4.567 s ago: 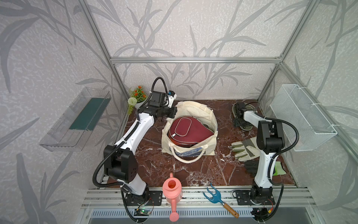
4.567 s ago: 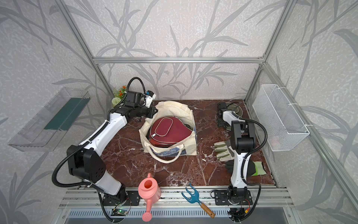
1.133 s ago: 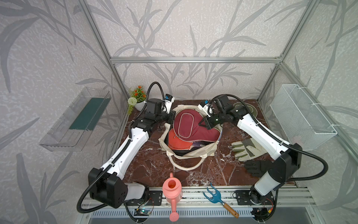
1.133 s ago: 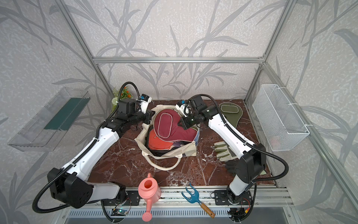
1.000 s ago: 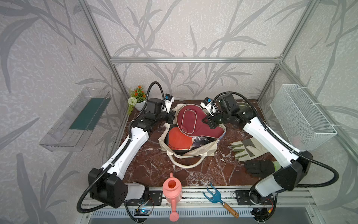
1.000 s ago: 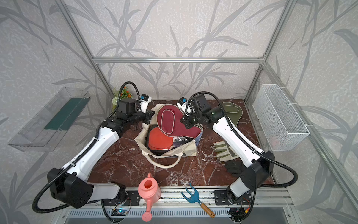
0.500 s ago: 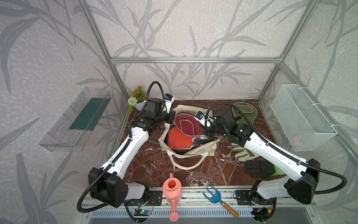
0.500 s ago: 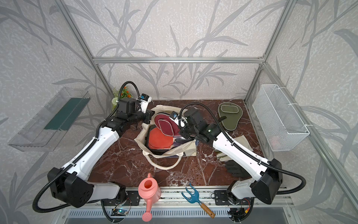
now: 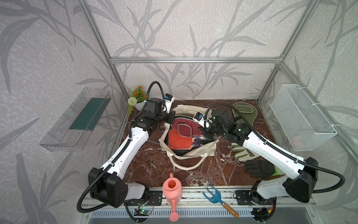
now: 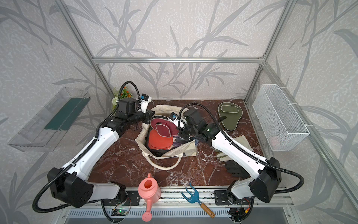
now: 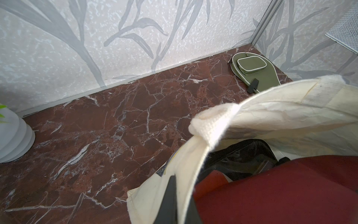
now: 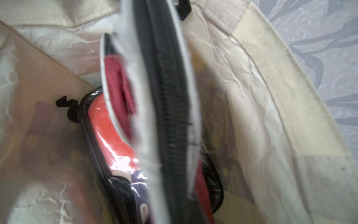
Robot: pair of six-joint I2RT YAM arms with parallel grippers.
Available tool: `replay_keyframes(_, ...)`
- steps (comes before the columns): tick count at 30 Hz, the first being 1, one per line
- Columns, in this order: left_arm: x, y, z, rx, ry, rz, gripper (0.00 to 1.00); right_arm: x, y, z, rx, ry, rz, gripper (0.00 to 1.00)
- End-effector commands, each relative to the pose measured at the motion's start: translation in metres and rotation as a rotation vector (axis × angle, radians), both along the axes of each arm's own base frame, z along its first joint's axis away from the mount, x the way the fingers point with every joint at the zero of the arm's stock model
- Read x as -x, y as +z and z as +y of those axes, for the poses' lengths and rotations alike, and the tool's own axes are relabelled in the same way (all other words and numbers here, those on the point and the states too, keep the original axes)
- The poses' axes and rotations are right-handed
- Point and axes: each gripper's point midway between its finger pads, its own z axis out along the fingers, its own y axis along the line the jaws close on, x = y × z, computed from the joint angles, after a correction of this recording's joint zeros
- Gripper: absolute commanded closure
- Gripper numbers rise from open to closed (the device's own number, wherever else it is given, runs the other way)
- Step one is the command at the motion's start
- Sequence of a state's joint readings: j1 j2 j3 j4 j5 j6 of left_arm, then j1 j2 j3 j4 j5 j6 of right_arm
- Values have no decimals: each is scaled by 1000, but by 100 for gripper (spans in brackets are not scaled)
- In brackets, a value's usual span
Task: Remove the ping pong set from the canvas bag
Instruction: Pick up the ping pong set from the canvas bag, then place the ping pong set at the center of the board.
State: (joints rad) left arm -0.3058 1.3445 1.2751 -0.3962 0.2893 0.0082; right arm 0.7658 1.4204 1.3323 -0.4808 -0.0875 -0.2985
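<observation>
Maroon cover: paddle-shaped, woven, grey-piped, black-zipped, leaning in crinkled cream canvas bag; right gripper clamping it, left gripper pinching bag's rim.

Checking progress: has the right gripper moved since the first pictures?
Yes. In both top views the right gripper has gone from over the olive cover leftward to the canvas bag.

Both top views are bright and evenly lit from above, with only soft shadows and a pale glare on the desk near the front. In the right wrist view the maroon cover is strongly blurred, and glare shines on the red paddle. In the left wrist view the olive cover is sharp, while the near canvas bag looks soft.
</observation>
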Motion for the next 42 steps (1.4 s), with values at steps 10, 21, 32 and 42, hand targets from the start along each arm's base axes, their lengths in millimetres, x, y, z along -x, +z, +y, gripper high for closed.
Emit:
replay_keyframes(10,-2,40,-3,38,-13,-138,100,6,113,-7,-127,-16,-123,100)
replay_keyframes(21,-8,28,2,12,20,-119,100,5,255,-106,-409,-315,-315,100)
replay_keyframes(32,-8,30,9,-16,46,-129,100,-35,223,-208,-404,-683,-272,100)
replay_keyframes(42,-5,28,1,7,11,-112,100,-101,103,-235,-442,-902,-117,100)
